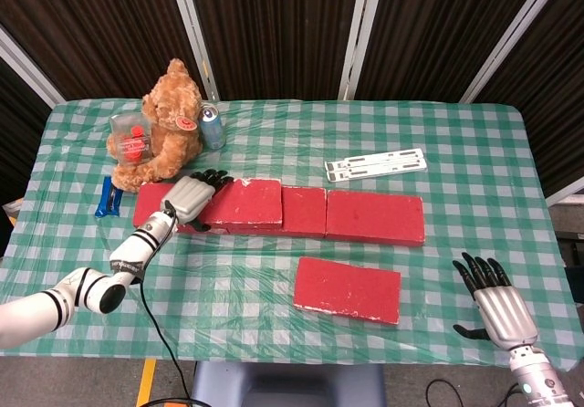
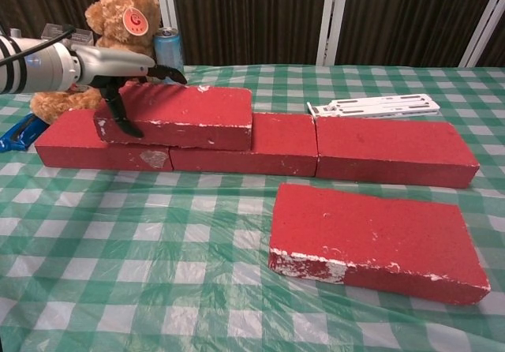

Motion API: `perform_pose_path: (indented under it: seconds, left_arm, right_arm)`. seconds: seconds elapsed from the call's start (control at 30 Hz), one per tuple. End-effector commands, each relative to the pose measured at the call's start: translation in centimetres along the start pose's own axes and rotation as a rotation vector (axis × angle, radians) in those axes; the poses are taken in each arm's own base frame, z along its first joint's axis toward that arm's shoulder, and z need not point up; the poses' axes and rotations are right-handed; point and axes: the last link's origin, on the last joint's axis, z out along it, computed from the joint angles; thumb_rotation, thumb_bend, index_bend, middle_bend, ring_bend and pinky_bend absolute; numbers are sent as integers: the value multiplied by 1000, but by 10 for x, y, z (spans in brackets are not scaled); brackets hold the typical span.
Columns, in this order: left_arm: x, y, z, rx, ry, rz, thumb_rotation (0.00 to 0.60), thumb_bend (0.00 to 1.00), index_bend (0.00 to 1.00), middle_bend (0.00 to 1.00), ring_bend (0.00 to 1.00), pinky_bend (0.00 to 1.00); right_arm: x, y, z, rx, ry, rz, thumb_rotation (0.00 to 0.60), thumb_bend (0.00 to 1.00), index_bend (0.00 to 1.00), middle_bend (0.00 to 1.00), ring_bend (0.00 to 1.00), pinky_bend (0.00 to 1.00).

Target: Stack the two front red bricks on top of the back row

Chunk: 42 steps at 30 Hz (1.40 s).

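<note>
One red brick (image 2: 177, 115) already sits on the back row (image 2: 316, 147) at the left, the left hand (image 2: 118, 68) gripping its end, while the other brick (image 2: 375, 237) waits in front and the right hand (image 1: 497, 307) is spread, empty.

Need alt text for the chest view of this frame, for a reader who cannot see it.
The left hand grips the left end of a red brick lying on top of a back row of three red bricks on a green checked table. A second red brick lies flat in front. A teddy bear and a can stand behind.
</note>
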Motion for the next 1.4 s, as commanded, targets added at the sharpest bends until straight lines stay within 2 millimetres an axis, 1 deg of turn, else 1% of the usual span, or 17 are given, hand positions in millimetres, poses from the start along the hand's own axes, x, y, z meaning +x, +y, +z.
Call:
perform_pose_path:
  seconds: [0.03,0.63,0.9,1.03,1.4]
  left_arm:
    - [0,1,-1,-4,-4,6,600,245,0,0,0,208]
    - [-1,2,-1,11,-14,-5,600,228,0,0,0,161]
    - [0,2,0,8,29,-1,600,224,0,0,0,136]
    - [-2,-1,-2,8,7,-3,600,228,0,0,0,132]
    - [-4,-1,-2,3,-7,-16,600,224,0,0,0,112]
  right_arm:
    - [0,0,0,0,1,0,549,86,0,0,0,0]
    - [1,0,-1,2,4,4,548,85,0,0,0,0]
    - [1,1,-2,-8,7,0,549,86,0,0,0,0]
    - [3,1,-3,-13,19,3,550,85,0,0,0,0]
    - [3,0,-4,-9,22,1,549,86,0,0,0,0]
